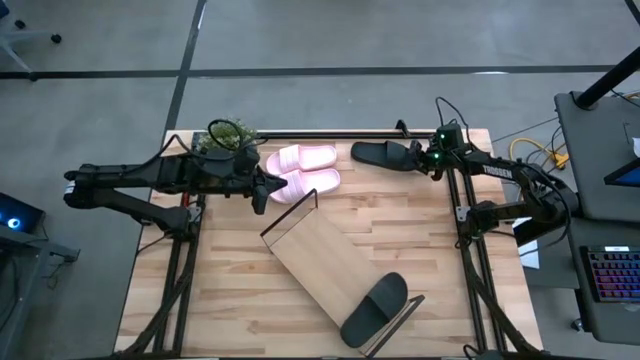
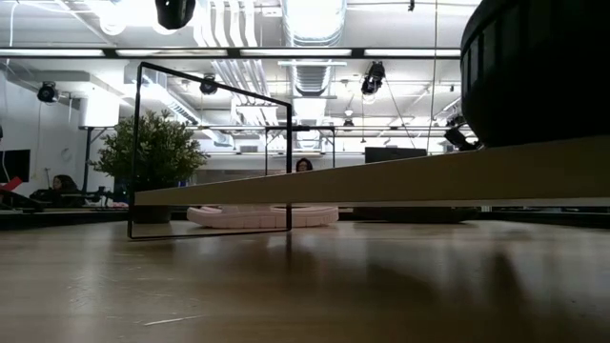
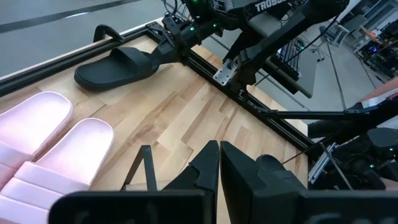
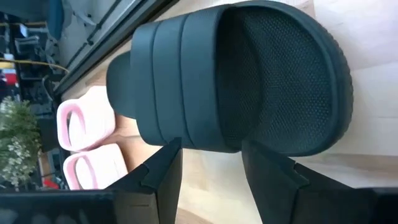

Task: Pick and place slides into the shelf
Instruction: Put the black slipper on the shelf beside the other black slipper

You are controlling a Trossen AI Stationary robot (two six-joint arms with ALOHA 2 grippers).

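We see a wooden table [image 1: 230, 270], shelf board [image 1: 320, 262] at centre, black slide [image 1: 374, 307] on its five-o'clock end, pink slides [image 1: 305, 170] at twelve o'clock, another black slide [image 1: 382, 154] at one.

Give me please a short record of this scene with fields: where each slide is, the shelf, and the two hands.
pink slides: pair side by side at the table's far edge
black slide one: lying on the shelf
black slide two: at the far edge, just in front of the right hand's fingers
shelf: lying diagonally across the table
left hand: shut, beside the pink pair
right hand: part open beside the slide
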